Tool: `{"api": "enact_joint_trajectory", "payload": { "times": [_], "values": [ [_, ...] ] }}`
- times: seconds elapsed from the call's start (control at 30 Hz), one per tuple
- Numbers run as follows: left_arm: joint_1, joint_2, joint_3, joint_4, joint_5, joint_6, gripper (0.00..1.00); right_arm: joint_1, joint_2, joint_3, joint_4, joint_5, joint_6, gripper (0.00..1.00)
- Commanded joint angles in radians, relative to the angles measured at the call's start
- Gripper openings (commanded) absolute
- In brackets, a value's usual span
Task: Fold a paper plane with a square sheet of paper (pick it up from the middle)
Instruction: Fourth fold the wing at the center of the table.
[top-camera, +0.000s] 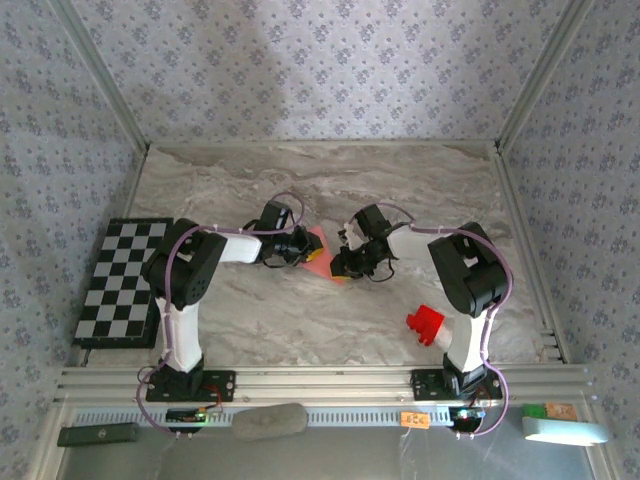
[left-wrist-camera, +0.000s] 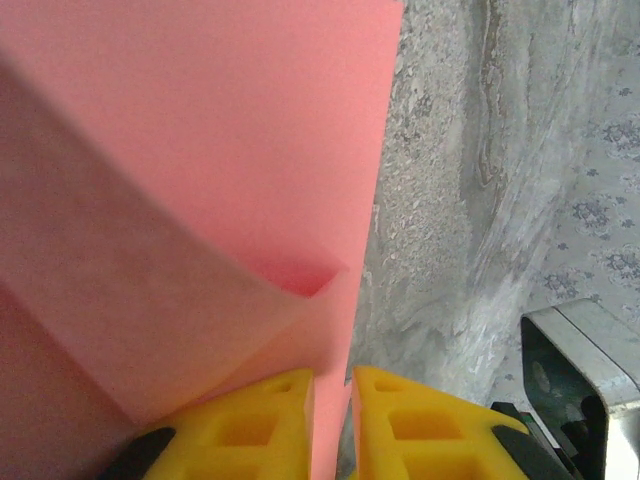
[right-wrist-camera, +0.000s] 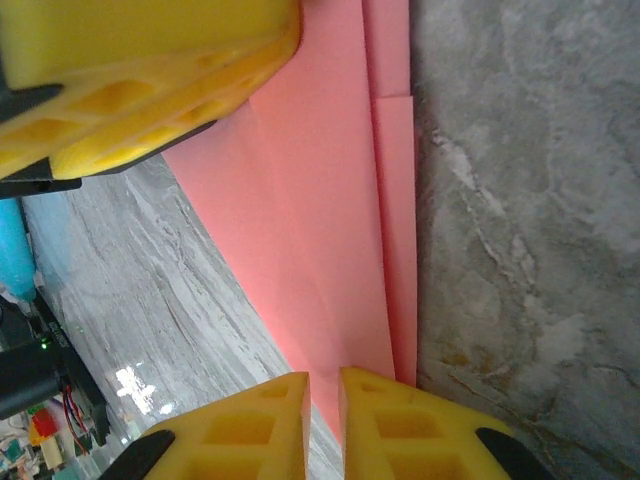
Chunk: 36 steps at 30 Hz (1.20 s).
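Note:
The pink sheet of paper (top-camera: 318, 250) lies folded under my two grippers on the middle of the table. In the left wrist view the paper (left-wrist-camera: 220, 150) shows a folded flap with a small open pocket, and my left gripper (left-wrist-camera: 333, 400) is part open at its lower edge. In the right wrist view the paper (right-wrist-camera: 320, 230) lies in overlapping layers with a long crease and narrows toward my right gripper (right-wrist-camera: 325, 400), which is part open at its tip. From above, the left gripper (top-camera: 300, 246) and right gripper (top-camera: 346, 262) face each other closely.
A small red block (top-camera: 425, 324) sits on the marble tabletop by the right arm's base. A black-and-white chequered board (top-camera: 120, 282) lies at the left edge. Metal frame posts and papered walls enclose the table.

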Motion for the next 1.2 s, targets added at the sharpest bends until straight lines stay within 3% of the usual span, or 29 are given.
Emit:
{"api": "enact_joint_trajectory", "payload": {
  "times": [0.0,0.3,0.63,0.93,1.17],
  "values": [
    [0.006,0.026,0.007,-0.090,-0.035,0.007,0.17,-0.009,-0.033,-0.023,-0.063,-0.030,-0.003,0.17],
    [0.009,0.029,0.007,-0.090,-0.037,0.006,0.17,-0.014,-0.061,-0.039,-0.112,-0.042,-0.037,0.18],
    [0.008,0.028,0.006,-0.087,-0.031,0.002,0.17,-0.008,0.013,-0.038,-0.100,-0.008,-0.032,0.17],
    [0.008,0.026,0.007,-0.089,-0.029,0.000,0.17,-0.022,-0.120,-0.012,-0.059,-0.031,-0.007,0.19],
    [0.008,0.028,0.008,-0.082,-0.026,-0.004,0.17,0.009,-0.040,0.050,-0.061,0.019,-0.010,0.18]
  ]
}}
